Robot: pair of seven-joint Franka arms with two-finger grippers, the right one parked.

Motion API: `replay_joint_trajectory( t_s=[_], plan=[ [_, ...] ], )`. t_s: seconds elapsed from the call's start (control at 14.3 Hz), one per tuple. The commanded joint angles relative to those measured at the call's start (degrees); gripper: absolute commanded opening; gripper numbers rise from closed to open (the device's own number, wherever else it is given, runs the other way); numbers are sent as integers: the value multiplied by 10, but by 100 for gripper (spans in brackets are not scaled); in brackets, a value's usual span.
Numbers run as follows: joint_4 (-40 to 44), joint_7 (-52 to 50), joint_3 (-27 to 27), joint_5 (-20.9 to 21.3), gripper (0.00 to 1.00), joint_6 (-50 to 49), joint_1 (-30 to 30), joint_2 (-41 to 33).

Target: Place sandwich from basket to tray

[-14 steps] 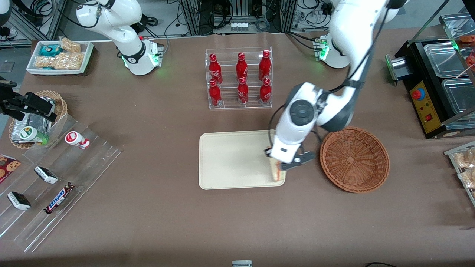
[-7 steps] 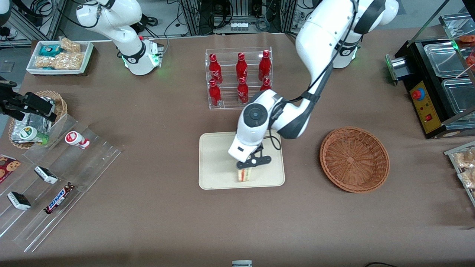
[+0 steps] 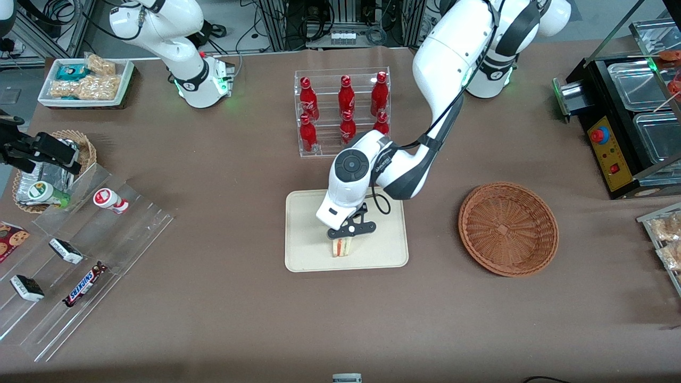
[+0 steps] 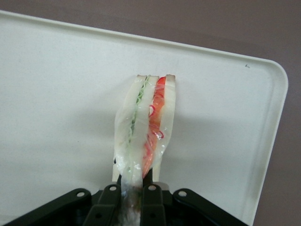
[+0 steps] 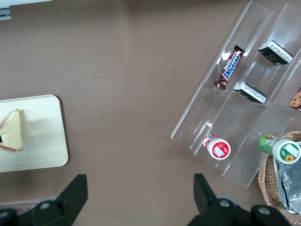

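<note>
While the sandwich (image 3: 341, 247) is held over the tray (image 3: 308, 250), the transfer is judged nearly complete: lift and carry are done; only lowering, release and withdrawal remain.

Surface and surroundings, largest first:
- Table (image 3: 239, 319): brown covering, with racks and cabling at its far edge.
- Tray: cream, rectangular, near the table centre. It carries nothing but the sandwich.
- Basket (image 3: 508, 229): round wicker, well apart from the tray toward the working arm's end. It is empty.
- Bottle rack (image 3: 343, 111): clear, holding red bottles, farther from the front camera than the tray.
- Stepped display (image 3: 80, 266): clear, with snack bars, toward the parked arm's end.

Gripper (image 3: 346, 240): positioned above the tray's near half. The jaws are nearly closed, pinching the sandwich at one end. In the wrist view the sandwich (image 4: 146, 127) hangs from the fingers (image 4: 107, 203) with its bread edges and red and green layers facing the camera, over bare tray (image 4: 56, 94) surface.

Whether the wedge's lower tip touches the tray cannot be determined. Its shadow lies close beside it, so any gap is judged small.
</note>
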Motion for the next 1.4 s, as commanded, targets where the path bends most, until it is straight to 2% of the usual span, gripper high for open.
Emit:
replay_joint_trajectory(
  t_s=[0.0, 0.07, 0.42, 0.56, 0.7, 0.84, 1.33],
  plan=[
    [16, -22, 8, -1, 95, -8, -7, 5],
    [17, -22, 8, 0, 100, -9, -6, -1],
    [20, -17, 12, 2, 100, -24, 0, -87],
    [24, -16, 13, 1, 100, -80, 21, -112],
    [10, -11, 13, 5, 100, -96, 38, -139],
    [-49, -3, 13, 6, 100, -103, 68, -183],
    [-217, 206, 12, 1, 100, -117, 209, -317]
  ],
)
